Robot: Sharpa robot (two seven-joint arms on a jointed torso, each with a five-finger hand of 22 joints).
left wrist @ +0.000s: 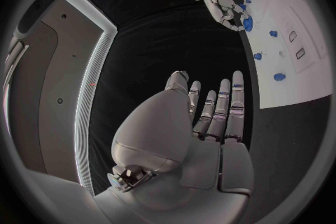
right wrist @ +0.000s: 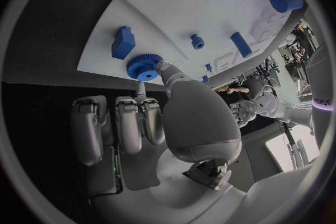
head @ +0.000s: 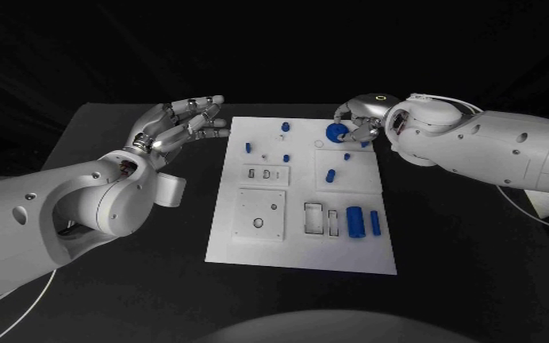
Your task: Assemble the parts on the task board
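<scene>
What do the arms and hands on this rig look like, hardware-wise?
Both arms are glossy white rounded shells with small dark screw holes. The left hand and right hand are silver-grey metal with segmented fingers and paler pads. A thin white cable loops over the right arm near the wrist, and another trails beside the left arm. Dark lettering marks the right arm's shell in the right wrist view.

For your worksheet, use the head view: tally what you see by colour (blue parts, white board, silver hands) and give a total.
Blue parts: 9 (one is the gear pinched by the right hand)
White task board: 1
Silver hands: 2 (right hand, left hand)
Total: 12
</scene>
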